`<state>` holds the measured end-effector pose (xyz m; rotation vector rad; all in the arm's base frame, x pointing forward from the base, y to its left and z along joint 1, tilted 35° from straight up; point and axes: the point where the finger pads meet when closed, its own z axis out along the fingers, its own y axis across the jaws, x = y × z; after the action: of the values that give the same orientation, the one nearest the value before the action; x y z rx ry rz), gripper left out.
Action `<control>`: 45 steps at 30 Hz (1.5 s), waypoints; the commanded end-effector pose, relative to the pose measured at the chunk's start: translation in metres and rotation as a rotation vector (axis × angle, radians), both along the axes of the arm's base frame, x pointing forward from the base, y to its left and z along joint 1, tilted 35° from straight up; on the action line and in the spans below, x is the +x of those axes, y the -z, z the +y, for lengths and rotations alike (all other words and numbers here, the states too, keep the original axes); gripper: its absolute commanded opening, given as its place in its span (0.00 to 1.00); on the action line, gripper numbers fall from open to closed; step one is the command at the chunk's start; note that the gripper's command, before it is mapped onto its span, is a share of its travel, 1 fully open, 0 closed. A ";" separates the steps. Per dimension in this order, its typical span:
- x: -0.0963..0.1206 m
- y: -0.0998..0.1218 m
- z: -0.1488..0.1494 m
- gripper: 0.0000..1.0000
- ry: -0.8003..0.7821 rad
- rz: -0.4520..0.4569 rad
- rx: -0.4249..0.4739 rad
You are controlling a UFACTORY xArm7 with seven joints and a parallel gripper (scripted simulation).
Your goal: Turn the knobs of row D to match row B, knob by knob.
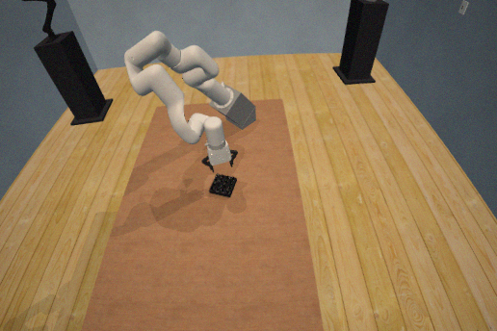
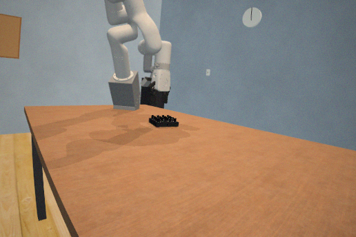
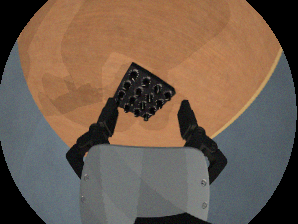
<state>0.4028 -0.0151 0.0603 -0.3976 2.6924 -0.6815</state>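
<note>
— Where do we stand with the knob box [image 1: 223, 185]?

— It sits on its feet on the bench [image 1: 202, 266], a little out from the arm's grey base [image 1: 242, 111]. Our pincer [image 1: 220, 165] hangs above the bench between base and box, spread wide and holding nothing.

— So which way does the box lie from us?

— Forward and below. In the wrist view the knob box [image 3: 145, 91] shows beyond the fingertips, nearer the left-hand one in that picture and turned corner-on to us, so its rows run on a slant to the line between our fingers. We judge that the coming move turns on this: we must travel out over the box and square the wrist to it before coming down on any knob of row D.

— Can we read the knobs?

— No. The white lines and printed names are too small in every view, and we cannot tell which side carries the socket.

— What does each view add?

— The exterior view shows the pincer [image 2: 156, 98] well clear above the box [image 2: 163, 120], a height the top view hides. The top view gives the layout on the bench; only the wrist view shows the slant.
</note>
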 end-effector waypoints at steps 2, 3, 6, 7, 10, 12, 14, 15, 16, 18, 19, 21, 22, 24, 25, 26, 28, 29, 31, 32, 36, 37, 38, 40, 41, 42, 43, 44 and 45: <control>0.001 -0.003 0.000 1.00 0.148 -0.094 0.067; 0.002 -0.003 0.000 1.00 0.174 -0.107 0.080; 0.002 -0.004 0.000 1.00 0.201 -0.120 0.092; 0.002 -0.004 0.000 1.00 0.241 -0.140 0.112; 0.002 -0.006 -0.001 1.00 0.329 -0.183 0.154; 0.002 -0.006 -0.001 1.00 0.378 -0.207 0.177; 0.003 -0.007 -0.001 1.00 0.418 -0.227 0.196; 0.003 -0.007 -0.001 1.00 0.433 -0.234 0.204; 0.003 -0.007 -0.001 1.00 0.445 -0.240 0.210; 0.003 -0.008 -0.001 1.00 0.461 -0.248 0.217; 0.003 -0.008 -0.001 1.00 0.466 -0.251 0.220; 0.003 -0.008 -0.001 1.00 0.470 -0.253 0.222; 0.003 -0.008 -0.001 1.00 0.470 -0.253 0.222; 0.003 -0.008 -0.001 1.00 0.471 -0.253 0.222; 0.003 -0.008 -0.001 1.00 0.471 -0.253 0.222; 0.003 -0.008 -0.001 0.19 0.471 -0.253 0.222; 0.003 -0.008 -0.001 0.19 0.471 -0.253 0.222; 0.003 -0.008 -0.001 0.19 0.471 -0.253 0.222; 0.003 -0.008 -0.001 0.19 0.471 -0.253 0.222; 0.003 -0.008 -0.001 0.19 0.471 -0.253 0.222; 0.003 -0.008 -0.001 0.19 0.471 -0.253 0.222; 0.003 -0.008 -0.001 0.19 0.471 -0.253 0.222; 0.003 -0.008 -0.001 0.19 0.471 -0.253 0.222; 0.003 -0.008 -0.001 0.19 0.471 -0.253 0.222; 0.003 -0.008 -0.001 0.19 0.471 -0.253 0.222; 0.003 -0.008 -0.001 0.19 0.471 -0.253 0.222; 0.003 -0.008 -0.001 0.19 0.471 -0.253 0.222; 0.003 -0.008 -0.001 0.19 0.471 -0.253 0.222; 0.003 -0.008 -0.001 0.19 0.471 -0.253 0.222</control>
<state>0.4050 -0.0173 0.0674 0.3692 2.5895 -0.5012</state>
